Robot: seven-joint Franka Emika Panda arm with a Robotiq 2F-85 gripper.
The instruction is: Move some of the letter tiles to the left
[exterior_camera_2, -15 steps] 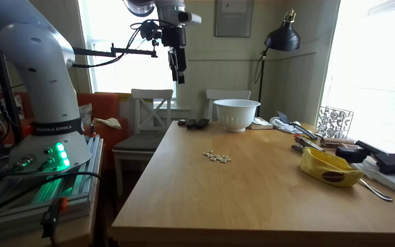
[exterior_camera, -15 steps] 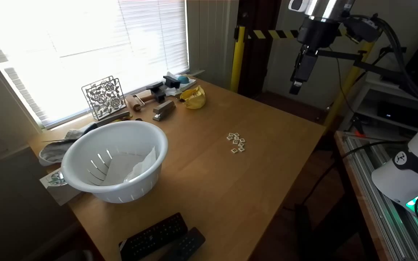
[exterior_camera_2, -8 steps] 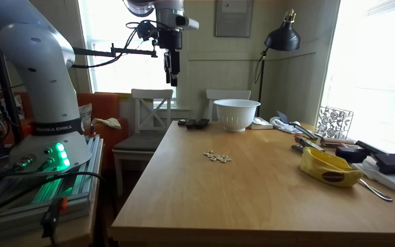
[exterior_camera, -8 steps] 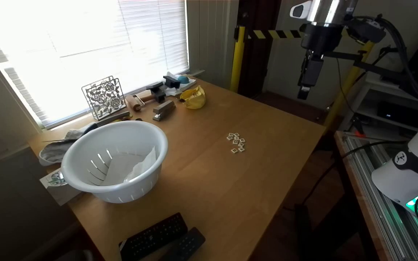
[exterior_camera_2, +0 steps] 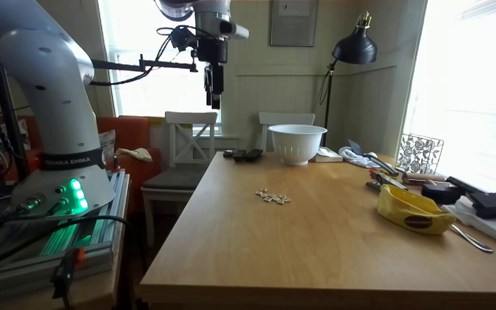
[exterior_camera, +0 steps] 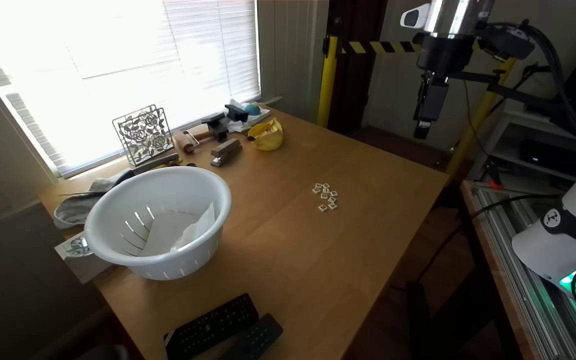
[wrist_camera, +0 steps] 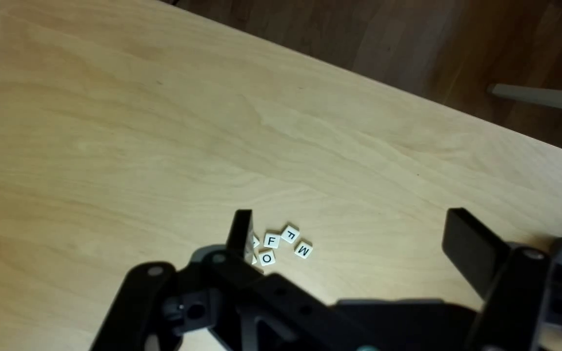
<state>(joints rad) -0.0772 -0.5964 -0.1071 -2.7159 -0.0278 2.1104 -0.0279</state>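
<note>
The letter tiles are several tiny cream squares lying loosely grouped on the wooden table. They show in both exterior views (exterior_camera: 324, 196) (exterior_camera_2: 275, 199). In the wrist view, tiles (wrist_camera: 271, 240) with F, O and M lie near the left finger, which hides part of the group. My gripper is high above the table in both exterior views (exterior_camera: 422, 129) (exterior_camera_2: 213, 103), with its fingers pointing down. In the wrist view its fingers are wide apart (wrist_camera: 350, 219), with nothing between them but table and some tiles far below.
A white bowl (exterior_camera: 183, 262) holding white sheets stands on the table (exterior_camera: 278, 250). Black remotes (exterior_camera: 213, 325) lie near it. A yellow object (exterior_camera_2: 411, 211), a stapler (exterior_camera: 226, 150) and a metal flower-pattern holder (exterior_camera: 145, 135) line the window side. The table edge (wrist_camera: 320, 63) crosses the wrist view.
My gripper has lowered slightly, moving right in an exterior view and left in an exterior view from a different place; most of this came in the earlier half second. The tiles have not moved.
</note>
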